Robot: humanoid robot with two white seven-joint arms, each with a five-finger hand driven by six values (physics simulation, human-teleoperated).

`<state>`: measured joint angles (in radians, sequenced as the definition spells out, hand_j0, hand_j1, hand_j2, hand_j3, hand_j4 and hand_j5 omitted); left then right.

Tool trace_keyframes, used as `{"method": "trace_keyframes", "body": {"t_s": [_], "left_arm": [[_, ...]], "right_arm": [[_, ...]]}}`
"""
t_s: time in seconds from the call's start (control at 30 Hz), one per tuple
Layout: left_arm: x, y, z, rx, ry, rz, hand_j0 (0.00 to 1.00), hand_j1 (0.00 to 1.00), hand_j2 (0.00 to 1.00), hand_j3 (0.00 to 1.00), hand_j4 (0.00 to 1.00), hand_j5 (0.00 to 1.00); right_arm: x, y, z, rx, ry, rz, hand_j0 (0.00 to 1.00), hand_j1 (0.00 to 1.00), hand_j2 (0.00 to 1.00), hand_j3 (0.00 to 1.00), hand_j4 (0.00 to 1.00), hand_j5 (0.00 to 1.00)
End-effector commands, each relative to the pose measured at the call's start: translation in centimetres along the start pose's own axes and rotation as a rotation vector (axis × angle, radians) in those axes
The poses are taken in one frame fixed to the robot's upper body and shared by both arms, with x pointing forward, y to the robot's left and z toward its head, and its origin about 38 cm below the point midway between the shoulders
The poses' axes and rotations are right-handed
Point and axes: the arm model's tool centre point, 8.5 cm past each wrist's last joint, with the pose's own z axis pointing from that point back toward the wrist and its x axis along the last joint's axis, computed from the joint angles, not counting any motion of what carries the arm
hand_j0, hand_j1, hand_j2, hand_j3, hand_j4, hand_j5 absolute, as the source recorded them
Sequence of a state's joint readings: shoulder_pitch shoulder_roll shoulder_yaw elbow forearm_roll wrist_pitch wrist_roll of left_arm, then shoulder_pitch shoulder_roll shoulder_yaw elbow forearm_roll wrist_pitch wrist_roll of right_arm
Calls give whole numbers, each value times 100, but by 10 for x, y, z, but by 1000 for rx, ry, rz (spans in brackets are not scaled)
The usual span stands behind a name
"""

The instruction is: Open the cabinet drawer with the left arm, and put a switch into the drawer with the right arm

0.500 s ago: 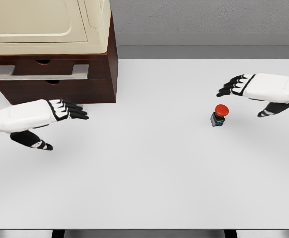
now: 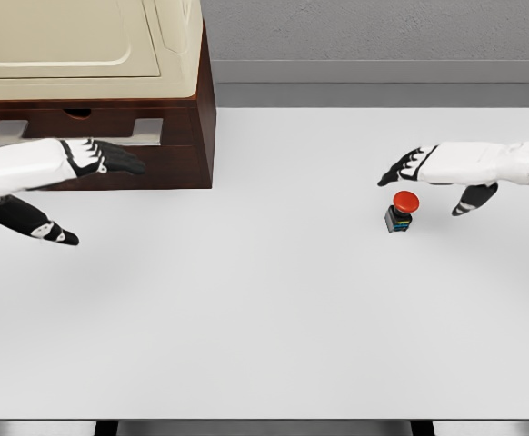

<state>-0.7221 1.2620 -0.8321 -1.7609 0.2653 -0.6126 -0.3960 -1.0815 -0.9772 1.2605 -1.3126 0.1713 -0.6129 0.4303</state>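
Note:
A dark wooden cabinet with a cream top stands at the table's back left. Its drawer is closed, and the silver handle shows only at both ends. My left hand hovers open in front of that handle, its fingers pointing right across the drawer front. The switch, a small black box with a red round button, stands on the table at right. My right hand is open just above and to the right of the switch, fingers spread, thumb hanging down, apart from it.
The white table stretches wide in front of both hands. A grey wall runs behind. The cabinet's right side faces the open middle of the table.
My left hand rose and moved back toward the drawer handle, now covering its middle. My right hand slid left and slightly lower, closer to the switch. The switch stayed put.

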Motion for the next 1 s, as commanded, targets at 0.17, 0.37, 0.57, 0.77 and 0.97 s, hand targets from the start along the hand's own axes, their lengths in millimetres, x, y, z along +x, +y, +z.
{"method": "trace_keyframes", "body": {"t_s": [0.17, 0.37, 0.57, 0.77, 0.97], "left_arm": [[-19, 5, 12, 29, 64, 12, 100, 100, 100, 100, 100, 100], [-41, 1, 5, 73, 85, 54, 100, 100, 100, 100, 100, 100], [-63, -7, 12, 86, 143, 100, 100, 100, 100, 100, 100, 100], [-67, -11, 16, 80, 158, 110, 100, 100, 100, 100, 100, 100], [-72, -11, 17, 91, 171, 118, 100, 100, 100, 100, 100, 100]], "right_arm": [[-1, -1, -30, -5, -24, -27, 100, 100, 100, 100, 100, 100], [-8, 1, -33, 37, -1, -24, 100, 100, 100, 100, 100, 100], [-11, 2, -37, 51, 4, -32, 100, 100, 100, 100, 100, 100], [-6, 1, -46, 55, -15, -28, 100, 100, 100, 100, 100, 100], [-4, 7, -49, 71, -22, -30, 100, 100, 100, 100, 100, 100]]}}
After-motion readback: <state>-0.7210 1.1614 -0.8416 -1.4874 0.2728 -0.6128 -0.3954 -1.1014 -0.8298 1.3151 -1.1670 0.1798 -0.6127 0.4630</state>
